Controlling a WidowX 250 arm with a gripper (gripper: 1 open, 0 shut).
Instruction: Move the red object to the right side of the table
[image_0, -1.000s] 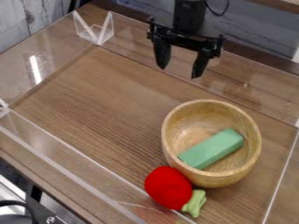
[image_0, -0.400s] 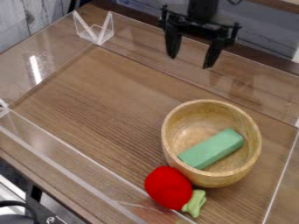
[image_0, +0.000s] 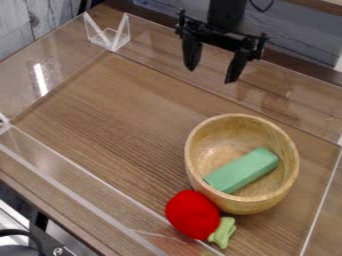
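Observation:
The red object, a small round ball with a light-green leafy stub, lies on the brown wood-grain table near the front edge, just in front of the wooden bowl. My gripper hangs at the back of the table, pointing down, well away from the red object. Its two black fingers stand apart with nothing between them, so it is open.
A round wooden bowl with a green block inside sits at the right. Clear acrylic walls edge the table. A small clear stand is at the back left corner.
The gripper shifted slightly to the right and up along the back edge, then settled a little lower. It stayed open. The red object and bowl have not moved.

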